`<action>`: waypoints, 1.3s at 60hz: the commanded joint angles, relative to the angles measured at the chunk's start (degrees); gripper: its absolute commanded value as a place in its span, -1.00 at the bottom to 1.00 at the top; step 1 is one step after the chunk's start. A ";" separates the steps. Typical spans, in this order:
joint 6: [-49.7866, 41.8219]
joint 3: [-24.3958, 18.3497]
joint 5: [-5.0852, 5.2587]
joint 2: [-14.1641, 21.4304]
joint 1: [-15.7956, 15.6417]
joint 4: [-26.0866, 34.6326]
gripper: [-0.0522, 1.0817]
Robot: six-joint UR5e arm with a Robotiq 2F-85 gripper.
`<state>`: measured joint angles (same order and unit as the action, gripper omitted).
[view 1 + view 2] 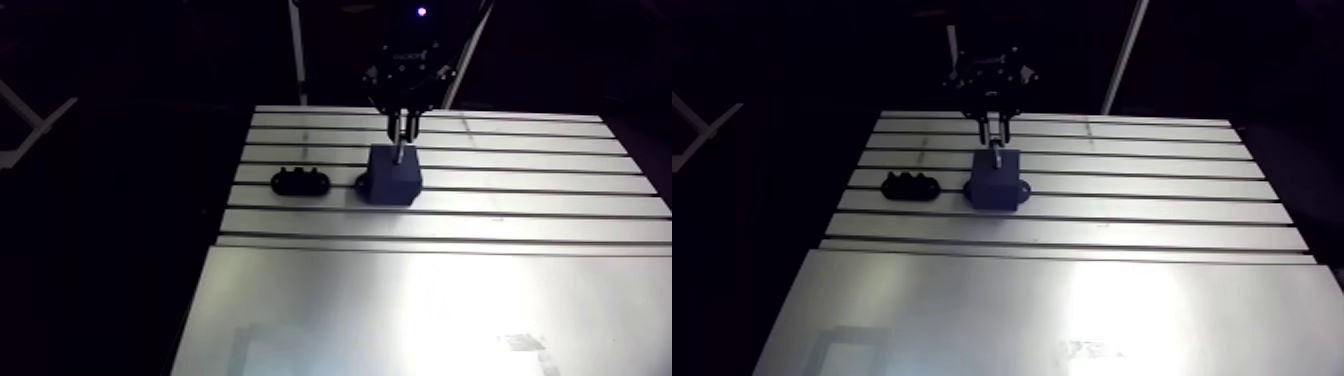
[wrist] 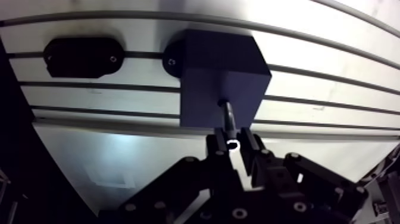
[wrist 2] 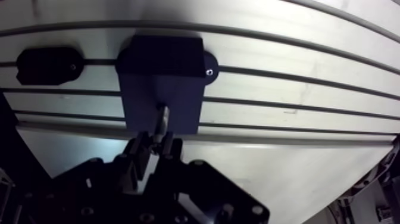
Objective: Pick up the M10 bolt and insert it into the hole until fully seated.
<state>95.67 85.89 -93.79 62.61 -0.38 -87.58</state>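
We list three items.
1. Slotted aluminium table (image 1: 520,165), with its grooves running crosswise.
2. Smooth metal sheet (image 1: 400,310) forming the table's near part. We note faint rectangular marks on it.
3. Black oblong fixture (image 1: 300,181), lying flat over one slot, knobbed on top, with a small screw near each end.

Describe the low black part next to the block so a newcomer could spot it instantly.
On the slotted aluminium table, find the tall dark block under the tool holding the bolt. Beside it, not touching, lies a low black oval piece: flat, rounded at both ends, unlike the boxy block.
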 commanded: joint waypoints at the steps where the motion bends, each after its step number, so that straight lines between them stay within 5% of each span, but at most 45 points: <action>1: 0.00 -0.05 0.06 0.00 -0.06 0.00 0.99; 78: 0.09 -0.33 0.14 0.00 -0.15 0.53 0.99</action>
<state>95.76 85.44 -93.68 62.60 -0.46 -87.09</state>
